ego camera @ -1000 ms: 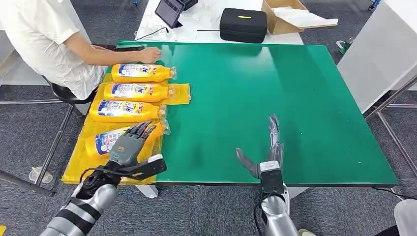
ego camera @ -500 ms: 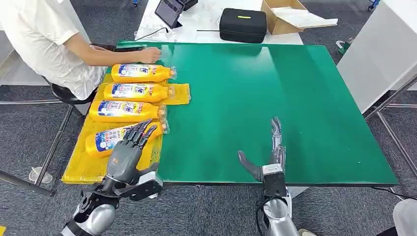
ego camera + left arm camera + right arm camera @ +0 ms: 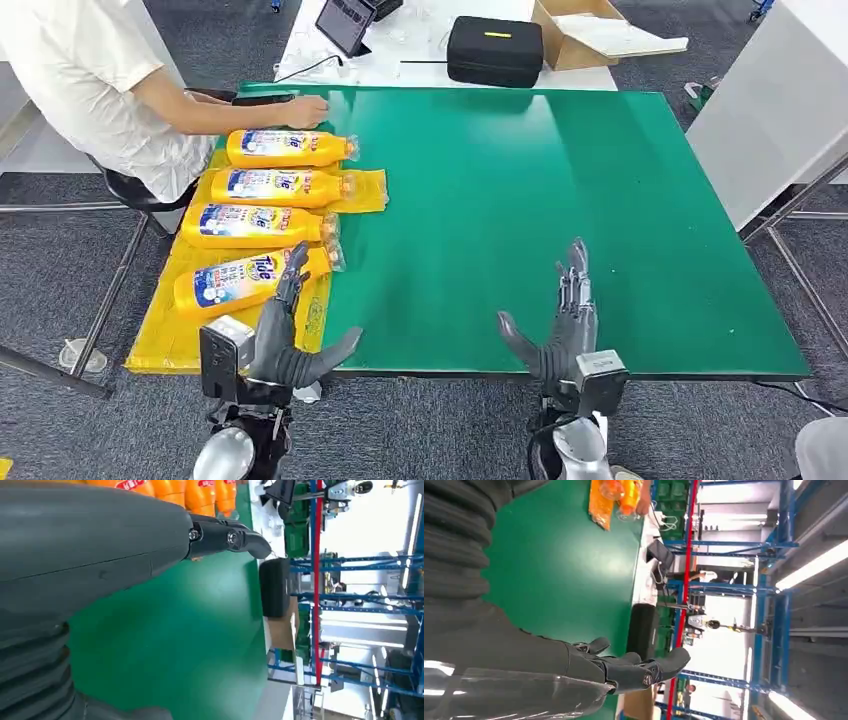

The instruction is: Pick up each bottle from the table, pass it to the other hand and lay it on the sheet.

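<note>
Several orange bottles with blue-and-white labels lie side by side on the yellow sheet (image 3: 170,335) at the table's left; the nearest bottle (image 3: 245,281) sits just beyond my left hand. My left hand (image 3: 283,341) is raised at the table's front edge, fingers straight and thumb spread, holding nothing. My right hand (image 3: 566,326) stands the same way at the front edge, right of centre, empty. The left wrist view shows my left hand's fingers (image 3: 225,536) over green table with bottles (image 3: 200,492) beyond. In the right wrist view my right hand (image 3: 624,667) is spread open.
A person in a white shirt (image 3: 90,70) sits at the far left, one hand (image 3: 305,110) on the green table (image 3: 560,170) by the farthest bottle. A black case (image 3: 494,50), a tablet (image 3: 345,22) and a cardboard box (image 3: 590,30) lie beyond the table.
My left hand has pulled back off the nearest bottle to the table's front edge and turned upright. My right hand has lifted and drawn back slightly. The bottles have not moved.
</note>
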